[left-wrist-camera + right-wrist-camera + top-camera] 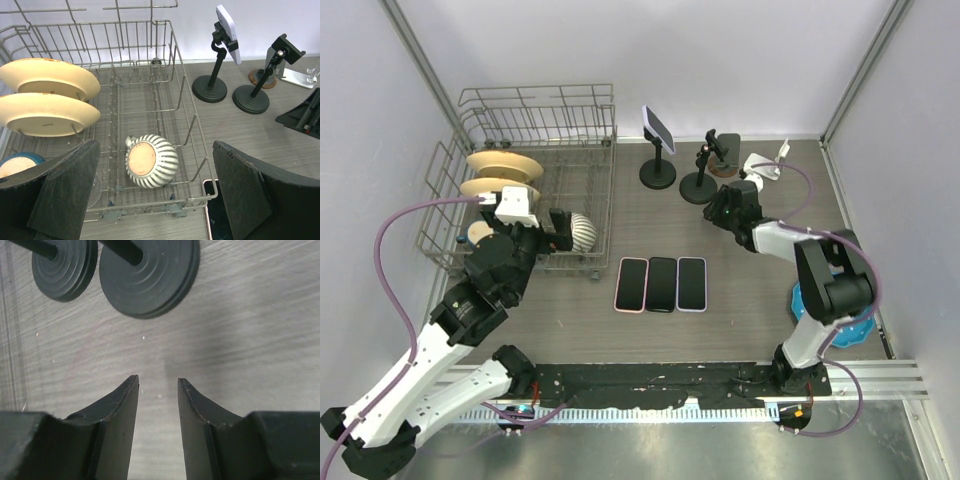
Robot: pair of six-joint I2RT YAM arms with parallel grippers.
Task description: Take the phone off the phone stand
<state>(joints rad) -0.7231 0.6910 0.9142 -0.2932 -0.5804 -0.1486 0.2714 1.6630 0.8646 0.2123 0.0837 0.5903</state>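
Note:
A white phone (657, 125) sits tilted in the clamp of the left black stand (658, 172) at the back of the table; it also shows in the left wrist view (229, 25). A second black stand (698, 186) beside it holds no phone. My right gripper (719, 205) is open and empty, pointing down at the table just in front of the two round stand bases (147, 275). My left gripper (560, 228) is open and empty, hovering over the front right corner of the dish rack, far from the phone.
Three phones (661, 284) lie flat side by side at mid-table. A wire dish rack (600, 180) at the left holds two plates (47, 82) and a striped cup (151, 161). A white charger and a brown coaster (760, 165) lie behind the stands. A blue object (800, 300) is by the right arm.

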